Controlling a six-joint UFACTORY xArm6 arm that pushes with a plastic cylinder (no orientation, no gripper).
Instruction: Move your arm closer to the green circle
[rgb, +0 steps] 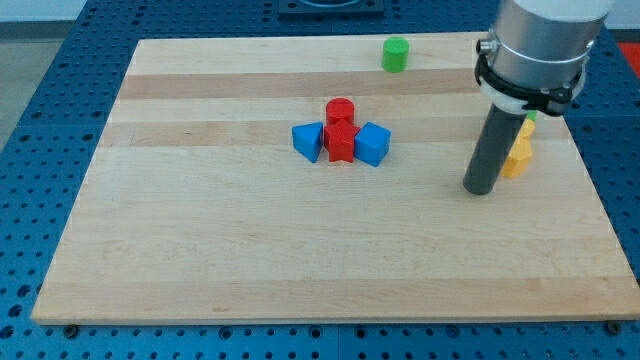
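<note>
The green circle (395, 54) is a small green cylinder standing near the top edge of the wooden board (200, 250), right of centre. My tip (480, 189) rests on the board at the view's right, well below and to the right of the green circle. The rod rises from the tip to the grey arm housing (540, 45) at the top right. The tip sits just left of a yellow block (518, 156) and touches no block that I can see.
A cluster at the board's middle holds a red cylinder (340, 109), a red star-like block (342, 143), a blue triangular block (308, 140) and a blue cube (372, 144). A sliver of a green block (530, 117) shows above the yellow one, mostly hidden by the rod.
</note>
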